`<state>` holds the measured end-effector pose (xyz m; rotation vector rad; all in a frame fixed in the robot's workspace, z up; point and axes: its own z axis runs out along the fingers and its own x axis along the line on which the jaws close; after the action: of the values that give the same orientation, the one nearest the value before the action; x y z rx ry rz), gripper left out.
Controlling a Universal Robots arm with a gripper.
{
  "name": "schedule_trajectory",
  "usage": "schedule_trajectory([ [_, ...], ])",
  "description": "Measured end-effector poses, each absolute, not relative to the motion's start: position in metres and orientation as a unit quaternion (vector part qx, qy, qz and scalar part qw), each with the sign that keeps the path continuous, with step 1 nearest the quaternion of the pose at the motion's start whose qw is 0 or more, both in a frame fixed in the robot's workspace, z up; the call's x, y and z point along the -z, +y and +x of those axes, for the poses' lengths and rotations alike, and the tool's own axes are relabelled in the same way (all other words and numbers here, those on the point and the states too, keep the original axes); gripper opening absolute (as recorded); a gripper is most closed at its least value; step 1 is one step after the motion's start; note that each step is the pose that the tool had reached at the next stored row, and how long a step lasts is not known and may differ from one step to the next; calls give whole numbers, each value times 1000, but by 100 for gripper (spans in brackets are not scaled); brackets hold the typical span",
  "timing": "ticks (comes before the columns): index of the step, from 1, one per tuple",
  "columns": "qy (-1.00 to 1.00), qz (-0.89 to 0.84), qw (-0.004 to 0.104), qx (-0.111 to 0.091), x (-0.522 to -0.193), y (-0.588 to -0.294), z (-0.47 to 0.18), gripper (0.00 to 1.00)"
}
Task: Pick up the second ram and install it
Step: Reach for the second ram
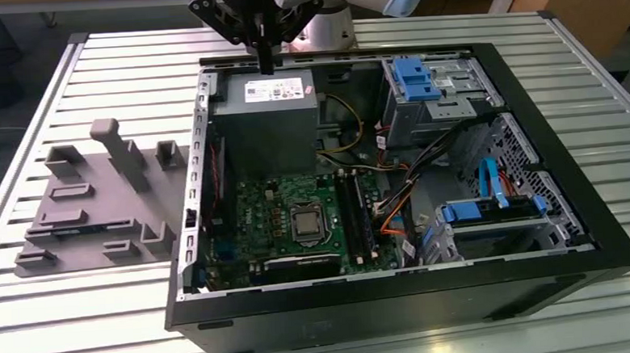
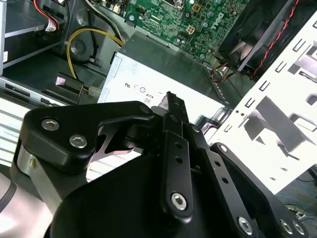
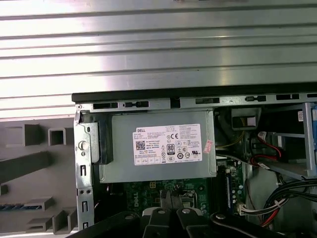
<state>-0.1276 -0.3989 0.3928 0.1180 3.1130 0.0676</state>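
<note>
The job has hardly begun, I think; the second ram (image 1: 78,230) sits in the grey holder (image 1: 99,184), at nine o'clock from the computer case (image 1: 408,305) in the exterior view; nothing holds it. The gripper (image 1: 267,64) hangs over the power box (image 1: 263,114), by the case's twelve o'clock edge; its two fingers are pressed together with nothing between them. Picking up the stick and pushing it into the memory slots (image 1: 352,215) are both not yet done.
</note>
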Motion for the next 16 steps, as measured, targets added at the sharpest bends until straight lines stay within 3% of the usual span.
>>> schedule_trajectory([
  [16, 999, 38, 13, -22, -393, -399, -131, 11],
])
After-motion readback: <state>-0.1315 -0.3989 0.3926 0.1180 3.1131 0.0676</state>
